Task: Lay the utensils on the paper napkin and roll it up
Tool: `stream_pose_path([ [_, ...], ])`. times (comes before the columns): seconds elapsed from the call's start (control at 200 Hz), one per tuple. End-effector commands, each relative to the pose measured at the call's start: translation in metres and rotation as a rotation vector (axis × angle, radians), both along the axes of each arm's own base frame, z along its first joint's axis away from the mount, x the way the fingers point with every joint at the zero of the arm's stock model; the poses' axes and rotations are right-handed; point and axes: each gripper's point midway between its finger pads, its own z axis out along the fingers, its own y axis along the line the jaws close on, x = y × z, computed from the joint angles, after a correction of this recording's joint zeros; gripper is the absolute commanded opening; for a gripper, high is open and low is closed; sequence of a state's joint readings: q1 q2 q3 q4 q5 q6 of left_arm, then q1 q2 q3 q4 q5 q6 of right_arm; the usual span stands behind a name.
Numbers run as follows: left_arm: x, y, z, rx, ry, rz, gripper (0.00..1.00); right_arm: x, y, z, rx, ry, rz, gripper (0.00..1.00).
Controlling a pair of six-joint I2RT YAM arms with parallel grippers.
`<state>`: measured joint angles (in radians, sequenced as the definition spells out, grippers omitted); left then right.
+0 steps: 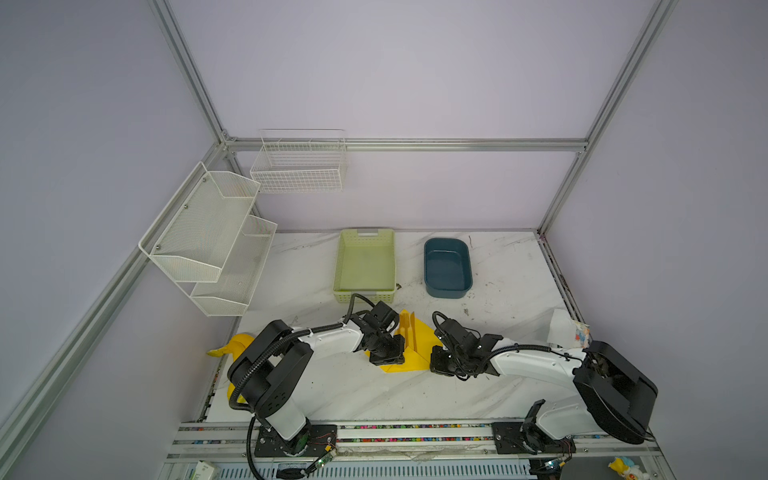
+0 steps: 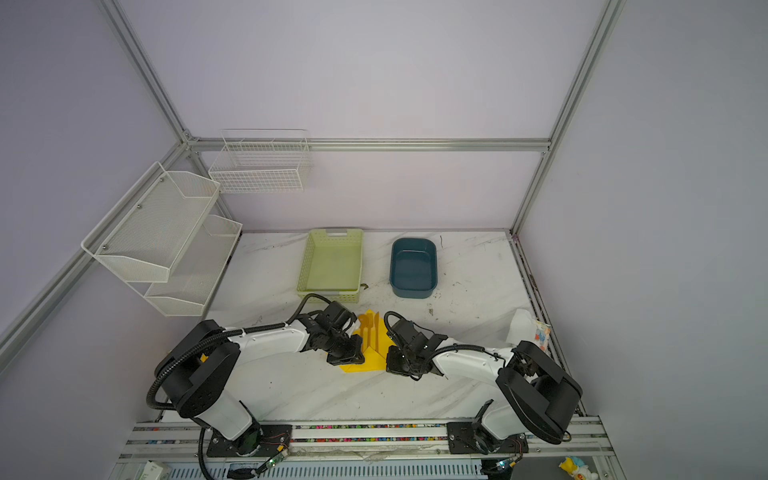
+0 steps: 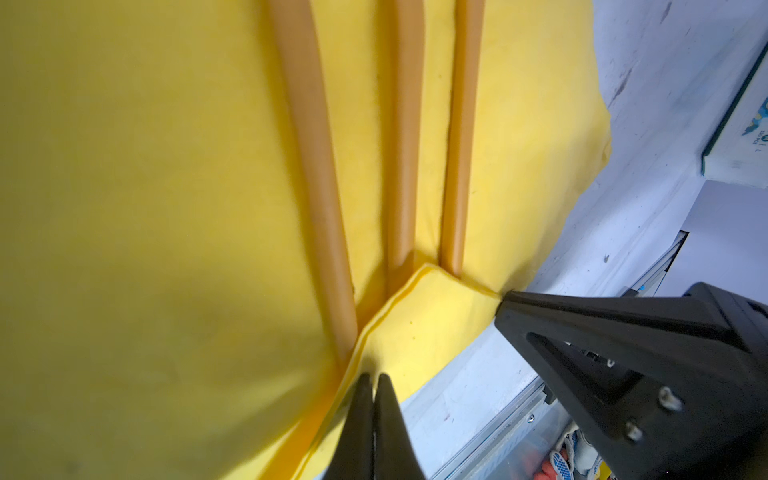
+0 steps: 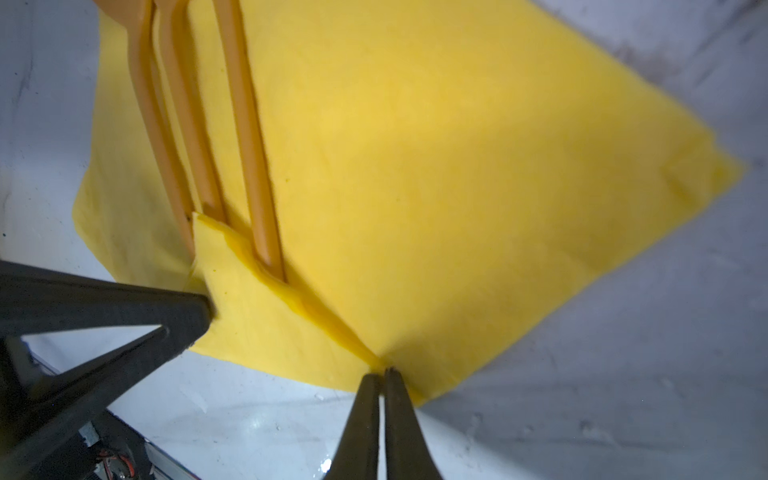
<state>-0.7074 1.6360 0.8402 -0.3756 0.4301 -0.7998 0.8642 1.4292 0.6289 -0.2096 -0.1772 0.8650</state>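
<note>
The yellow paper napkin [image 1: 420, 338] [image 2: 376, 362] lies at the table's middle, between my two arms. Three orange-tan utensils [image 1: 409, 328] [image 3: 316, 166] [image 4: 245, 145] lie side by side on it. Its near corner is folded up over the handle ends as a flap [image 3: 432, 316] [image 4: 257, 324]. My left gripper [image 3: 374, 377] [image 1: 390, 360] is shut on one end of that fold. My right gripper [image 4: 382, 371] [image 1: 435, 364] is shut on the other end, at the crease. In both top views the black gripper bodies hide the fingertips.
Behind the napkin stand a green basket [image 1: 365, 286] and a dark blue tub [image 1: 447, 291]. White wire racks [image 1: 216, 241] hang on the left wall. A yellow banana-shaped toy [image 1: 235, 347] lies behind my left arm. Crumpled white packaging [image 1: 567, 330] sits at the right edge.
</note>
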Motion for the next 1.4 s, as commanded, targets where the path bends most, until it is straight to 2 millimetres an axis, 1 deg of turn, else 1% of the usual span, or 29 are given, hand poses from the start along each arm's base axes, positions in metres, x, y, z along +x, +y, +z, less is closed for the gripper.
stream_pose_path([
  [0.0, 0.02, -0.018, 0.034, -0.07, -0.092, -0.02, 0.05, -0.004, -0.01, -0.011, -0.078, 0.017, 0.02, 0.11],
  [0.225, 0.028, -0.028, 0.055, -0.116, -0.127, -0.027, 0.05, -0.002, 0.003, -0.002, -0.007, 0.015, 0.025, 0.11],
  [0.34, 0.033, -0.034, 0.061, -0.131, -0.141, -0.034, 0.05, -0.002, 0.009, 0.003, 0.027, 0.017, 0.027, 0.11],
  [0.55, 0.036, -0.038, 0.052, -0.12, -0.118, -0.048, 0.05, 0.002, 0.01, 0.013, 0.037, 0.003, 0.004, 0.11],
  [0.685, 0.036, -0.036, 0.046, -0.1, -0.118, -0.047, 0.05, 0.009, 0.012, 0.028, 0.069, -0.032, -0.017, 0.15],
  [0.735, 0.036, -0.035, 0.043, -0.094, -0.115, -0.045, 0.05, 0.011, 0.012, 0.029, 0.07, -0.037, -0.024, 0.16],
  [0.745, 0.036, -0.034, 0.043, -0.093, -0.114, -0.045, 0.05, 0.013, 0.013, 0.037, 0.088, -0.052, -0.026, 0.16],
  [0.76, 0.036, -0.034, 0.042, -0.091, -0.113, -0.045, 0.05, 0.014, 0.013, 0.041, 0.095, -0.06, -0.027, 0.17],
  [0.825, 0.035, -0.034, 0.038, -0.085, -0.106, -0.044, 0.05, 0.02, 0.012, 0.049, 0.105, -0.077, -0.036, 0.19],
  [0.885, 0.035, -0.033, 0.036, -0.081, -0.102, -0.043, 0.05, 0.025, 0.009, 0.055, 0.114, -0.093, -0.047, 0.21],
  [0.975, 0.035, -0.032, 0.035, -0.077, -0.106, -0.042, 0.05, 0.034, 0.001, 0.059, 0.119, -0.107, -0.07, 0.23],
  [1.105, 0.034, -0.03, 0.033, -0.069, -0.107, -0.038, 0.05, 0.046, -0.017, 0.055, 0.084, -0.112, -0.094, 0.3],
  [1.28, 0.033, -0.028, 0.026, -0.056, -0.096, -0.037, 0.05, 0.062, -0.045, 0.048, 0.017, -0.116, -0.123, 0.34],
  [1.395, 0.033, -0.028, 0.024, -0.051, -0.092, -0.038, 0.05, 0.069, -0.059, 0.041, -0.003, -0.101, -0.139, 0.36],
])
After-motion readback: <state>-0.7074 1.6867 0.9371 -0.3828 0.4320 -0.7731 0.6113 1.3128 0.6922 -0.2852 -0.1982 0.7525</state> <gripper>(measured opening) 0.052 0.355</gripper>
